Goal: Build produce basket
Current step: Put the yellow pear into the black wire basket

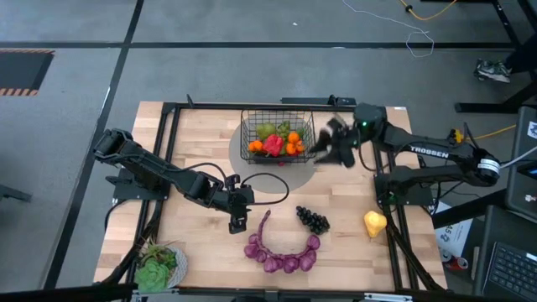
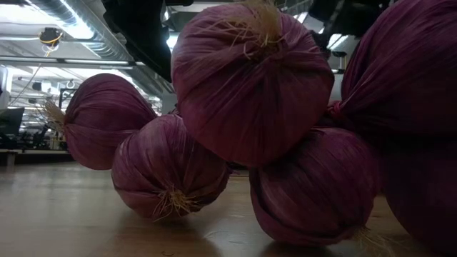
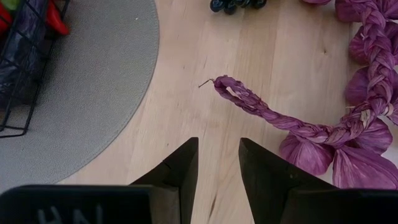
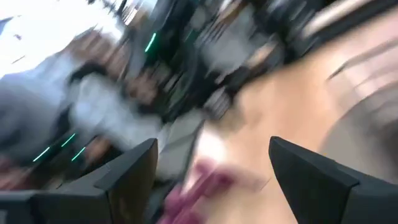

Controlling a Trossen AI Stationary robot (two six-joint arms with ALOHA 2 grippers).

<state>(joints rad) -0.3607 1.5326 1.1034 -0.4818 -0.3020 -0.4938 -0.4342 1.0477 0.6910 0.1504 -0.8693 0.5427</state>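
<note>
We found the black wire basket [image 1: 277,138] sitting on a round grey mat [image 1: 295,172] at the far middle of the wooden table [image 1: 193,252], already loaded with a green pear [image 1: 267,130], red peppers [image 1: 273,146] and oranges [image 1: 294,148]. Three pieces of produce still lay outside it on the near half: the braided string of purple onions [image 1: 281,252], the bunch of dark grapes [image 1: 313,220] just beside it, and the yellow pear [image 1: 374,223] farther toward the right edge.

The left gripper [image 1: 237,220] hung low over the bare wood between the mat and the braid's loose tip, its fingers [image 3: 180,171] a narrow gap apart and holding nothing. In its wrist view the looped end of the braid [image 3: 239,96] lay straight ahead of the fingers, so we judged that it was lined up to take the string by that thin end, not by the bulky bulbs.

The right gripper [image 1: 334,143] was just beside the basket's right wall, its jaws spread wide and empty, which we read as a release over the basket.

A plate of leafy lettuce [image 1: 159,268] sat in the near-left corner, well apart from the work.
</note>
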